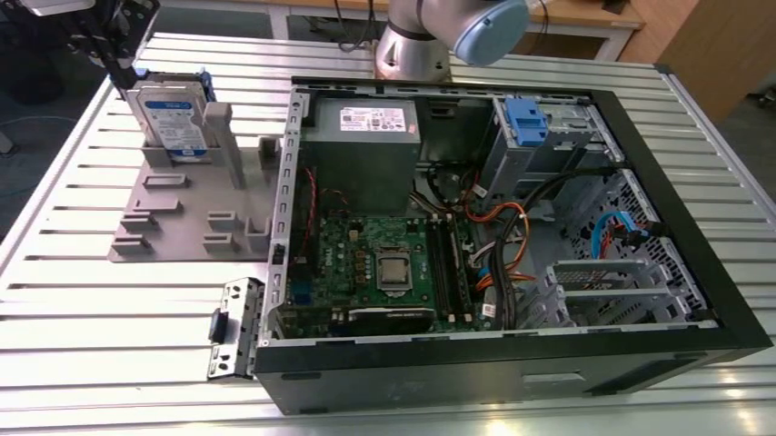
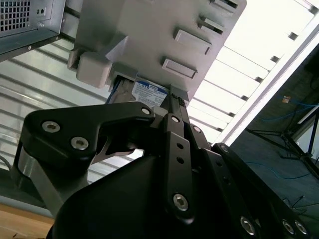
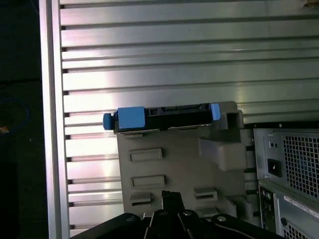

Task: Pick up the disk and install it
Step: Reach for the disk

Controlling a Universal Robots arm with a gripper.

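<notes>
At about 10 o'clock on the table [image 1: 85, 363], on the exterior view's left, the claw [image 1: 118, 56] hangs just above the disk [image 1: 170, 123]. The disk stands on edge in a slot of the grey holder [image 1: 170, 222], with its label facing out and its blue frame showing at the top corners. The claw is closed, with nothing in it. In the first wrist view the disk's top edge runs across the far end of the holder, with 1 blue tab at each end. In the second wrist view its label peeps out past the claw's black links.

I judge the pick-up to be the step in hand, at the approach. The disk is seated in the holder, not yet lifted, and none of the install is done. A good grasp here would call for the claw to sit square over the thin top edge, clear of the holder's posts, followed by a straight pull out of the slot.

Toward 3 o'clock lies the open computer case [image 1: 703, 241]. It has 1 power box [image 1: 362, 150] at its 11 o'clock, the green board [image 1: 376, 263] at 7 o'clock and a drive cage [image 1: 552, 136] at 1 o'clock. The arm's base [image 1: 410, 50] stands at 12 o'clock on the table.

The table is ribbed aluminium, bright with glare. Beyond it are dark floor at 9 o'clock and wooden furniture [image 1: 710, 45] at 1 o'clock.
</notes>
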